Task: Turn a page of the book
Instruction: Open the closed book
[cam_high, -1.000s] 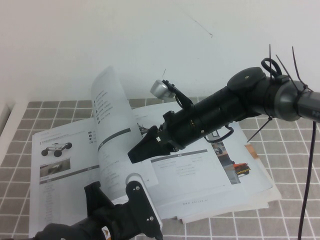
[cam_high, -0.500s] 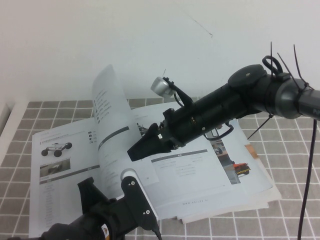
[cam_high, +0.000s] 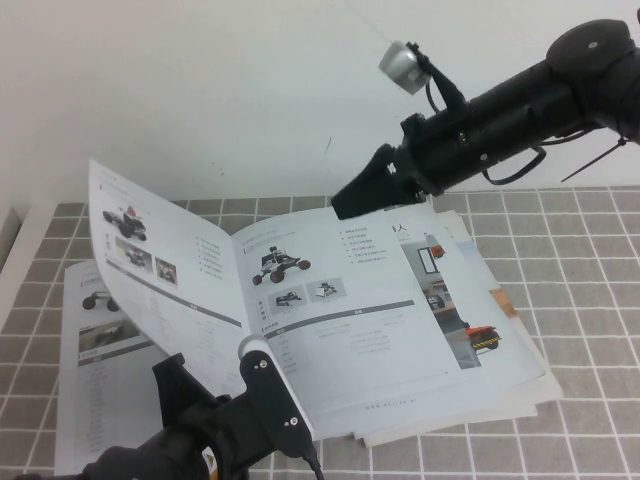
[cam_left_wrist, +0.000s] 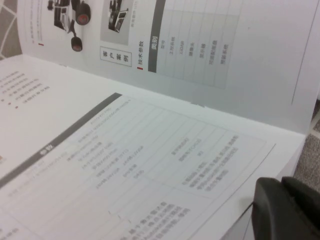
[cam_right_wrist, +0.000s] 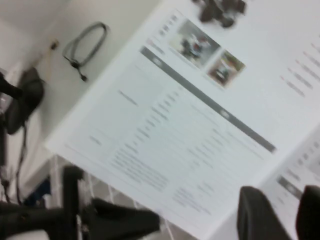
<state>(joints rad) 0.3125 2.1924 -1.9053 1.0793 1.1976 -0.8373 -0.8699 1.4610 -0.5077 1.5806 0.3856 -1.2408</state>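
The thin white glossy page (cam_high: 165, 255) stood raised at a slant over the left half of the large white glossy catalogue book (cam_high: 420, 340), its upper face showing a red-topped rover above two small photos. The page was well apart from the right gripper (cam_high: 352, 199), which hung in the air above the far edge of the book, to the right of the page, touching nothing. The book lay open on a grey tiled tablecloth (cam_high: 590, 330) before a plain white wall (cam_high: 200, 90). The right gripper's black fingers (cam_right_wrist: 260, 212) stood a small way apart and held nothing. The left gripper (cam_high: 262, 385) sat at the near edge of the book, its black tip (cam_left_wrist: 287, 210) against the paper; whether its fingers were apart or together could not be told.
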